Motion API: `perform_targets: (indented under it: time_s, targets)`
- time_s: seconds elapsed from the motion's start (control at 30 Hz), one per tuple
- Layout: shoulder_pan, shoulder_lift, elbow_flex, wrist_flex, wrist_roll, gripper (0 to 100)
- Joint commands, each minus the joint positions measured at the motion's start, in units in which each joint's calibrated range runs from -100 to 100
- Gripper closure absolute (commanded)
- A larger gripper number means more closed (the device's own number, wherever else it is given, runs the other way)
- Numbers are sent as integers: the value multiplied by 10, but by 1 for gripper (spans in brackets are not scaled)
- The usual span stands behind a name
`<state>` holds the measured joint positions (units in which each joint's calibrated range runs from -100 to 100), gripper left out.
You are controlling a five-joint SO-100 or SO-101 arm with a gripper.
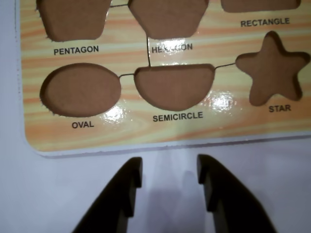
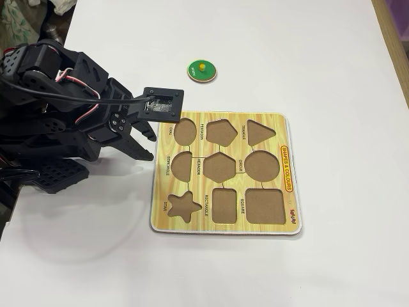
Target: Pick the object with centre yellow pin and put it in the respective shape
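A round green piece (image 2: 201, 70) with a yellow pin in its centre lies flat on the white table, beyond the far edge of the puzzle board (image 2: 289, 211). The board's cutouts are all empty, and its circle cutout (image 2: 262, 165) is in the middle row on the right. My gripper (image 2: 147, 144) is open and empty, just off the board's left edge, well apart from the green piece. In the wrist view my gripper (image 1: 169, 165) hovers over bare table in front of the board (image 1: 146, 137), facing the semicircle cutout (image 1: 174, 86). The green piece is out of the wrist view.
The oval (image 1: 80, 90) and star (image 1: 273, 68) cutouts flank the semicircle. The arm's black body (image 2: 45, 121) fills the left side of the fixed view. The table's right edge (image 2: 391, 45) runs along the far right.
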<state>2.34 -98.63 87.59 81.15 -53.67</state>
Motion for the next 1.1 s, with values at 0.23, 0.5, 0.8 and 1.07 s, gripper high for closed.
perform_targets:
  time_s: [0.23,0.5,0.8,1.07]
  targets:
    - [-2,95,-67,1,-3,87]
    - [-4,339,-272,4,-2,87]
    - [-106,621,-569,125,-3,87]
    - [-253,762,-733,126,-4,87]
